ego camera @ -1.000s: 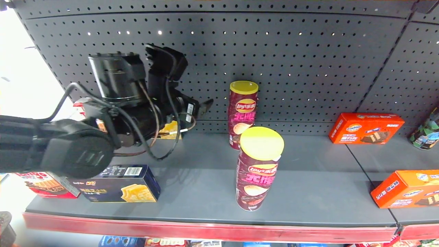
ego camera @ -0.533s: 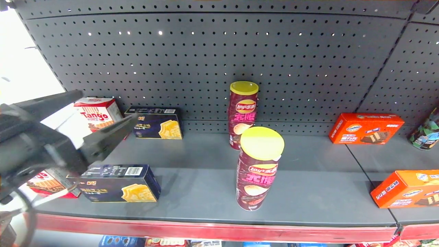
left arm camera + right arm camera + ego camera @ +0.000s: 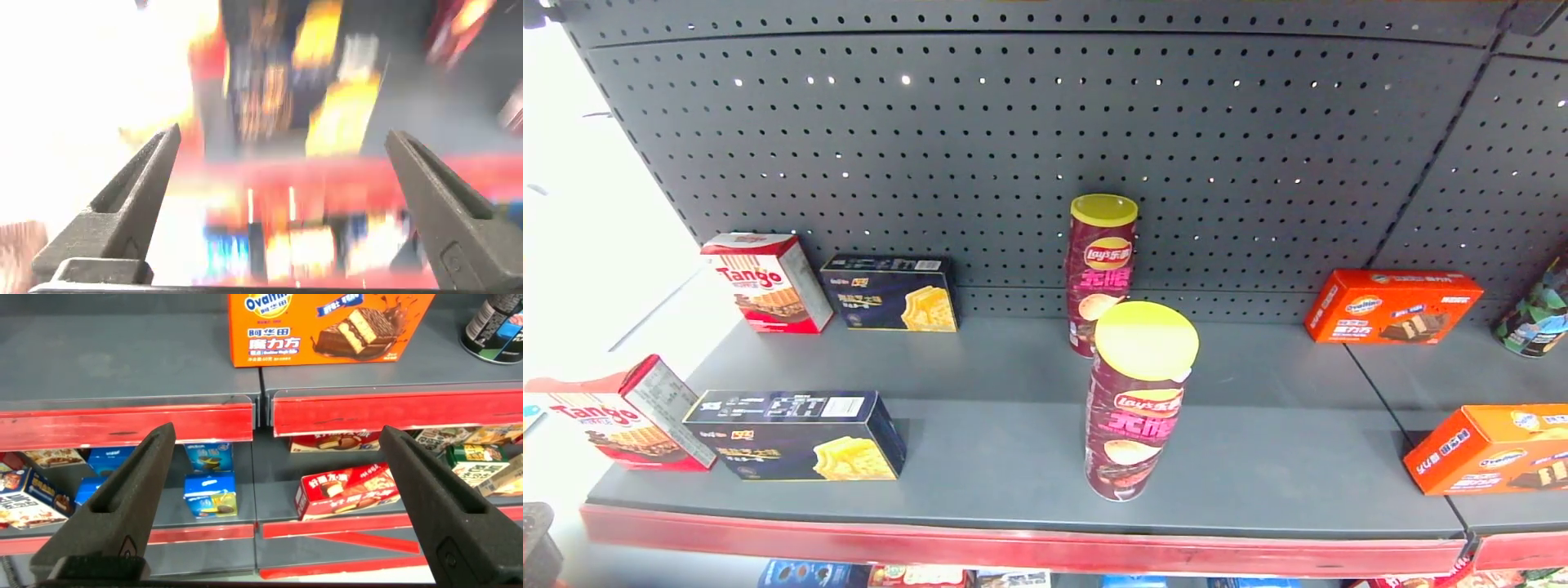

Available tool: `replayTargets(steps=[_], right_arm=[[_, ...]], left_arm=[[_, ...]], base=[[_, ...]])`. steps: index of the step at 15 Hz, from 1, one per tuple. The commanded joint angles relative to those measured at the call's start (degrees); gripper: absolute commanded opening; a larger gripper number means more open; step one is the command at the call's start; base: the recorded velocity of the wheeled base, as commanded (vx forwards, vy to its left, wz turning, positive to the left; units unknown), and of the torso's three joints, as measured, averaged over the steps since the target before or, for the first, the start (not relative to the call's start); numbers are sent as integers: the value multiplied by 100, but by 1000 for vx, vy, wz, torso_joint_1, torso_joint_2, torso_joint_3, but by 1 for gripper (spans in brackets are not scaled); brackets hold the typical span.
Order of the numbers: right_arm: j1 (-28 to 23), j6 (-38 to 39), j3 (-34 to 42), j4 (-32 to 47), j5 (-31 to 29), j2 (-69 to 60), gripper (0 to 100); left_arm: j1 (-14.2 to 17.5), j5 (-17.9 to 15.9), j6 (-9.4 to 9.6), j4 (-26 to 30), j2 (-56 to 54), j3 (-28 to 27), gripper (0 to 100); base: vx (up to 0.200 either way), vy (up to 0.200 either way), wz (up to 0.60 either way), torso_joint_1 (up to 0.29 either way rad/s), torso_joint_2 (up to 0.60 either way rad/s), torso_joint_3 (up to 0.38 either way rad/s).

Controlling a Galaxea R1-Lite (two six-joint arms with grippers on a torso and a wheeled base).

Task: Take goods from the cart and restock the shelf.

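Spread wide and empty, left gripper [image 3: 283, 131] and right gripper [image 3: 277, 428], facing the shelf [image 3: 1258, 457] with two cans [image 3: 1135, 408] upright at its middle. Probably off to the cart next: grip one item squarely, then place it right of the cans.

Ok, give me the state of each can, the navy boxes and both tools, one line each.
Front chip can: upright, lid on.
Rear chip can: upright, lid on.
Front navy box: closed, resting on a long side.
Rear navy box: closed, resting on a long side.
Left tool: open, empty.
Right tool: open, empty.
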Motion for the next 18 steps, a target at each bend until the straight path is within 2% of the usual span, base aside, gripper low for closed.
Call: replayTargets(steps=[1, 3, 5, 7, 8, 9, 10, 14, 18], right_arm=[[2, 6, 0, -2, -1, 9, 100], [2, 6, 0, -2, -10, 9, 100], [2, 6, 0, -2, -1, 9, 100], [2, 6, 0, -2, -1, 9, 100], [2, -2, 0, -2, -1, 9, 100], [2, 6, 0, -2, -1, 9, 100], [2, 6, 0, -2, -1, 9, 100], [2, -2, 0, -2, -1, 9, 100], [55, -64, 0, -2, 104, -17, 100]], left_arm=[[470, -376, 39, 300, -980, 300, 100], [470, -412, 92, 300, -980, 300, 100], [470, -429, 30, 300, -980, 300, 100], [470, -605, -93, 300, -980, 300, 100], [488, -429, -110, 309, -980, 300, 100], [488, 388, -49, 537, -980, 300, 100], [488, 652, -57, 836, -980, 256, 100], [479, 19, -49, 660, -980, 300, 100], [479, 63, -31, 669, -980, 300, 100]], base=[[0, 0, 0, 0, 0, 0], [0, 0, 0, 0, 0, 0], [0, 0, 0, 0, 0, 0], [0, 0, 0, 0, 0, 0], [0, 0, 0, 0, 0, 0], [0, 0, 0, 0, 0, 0], [0, 0, 0, 0, 0, 0], [0, 0, 0, 0, 0, 0], [0, 0, 0, 0, 0, 0]])
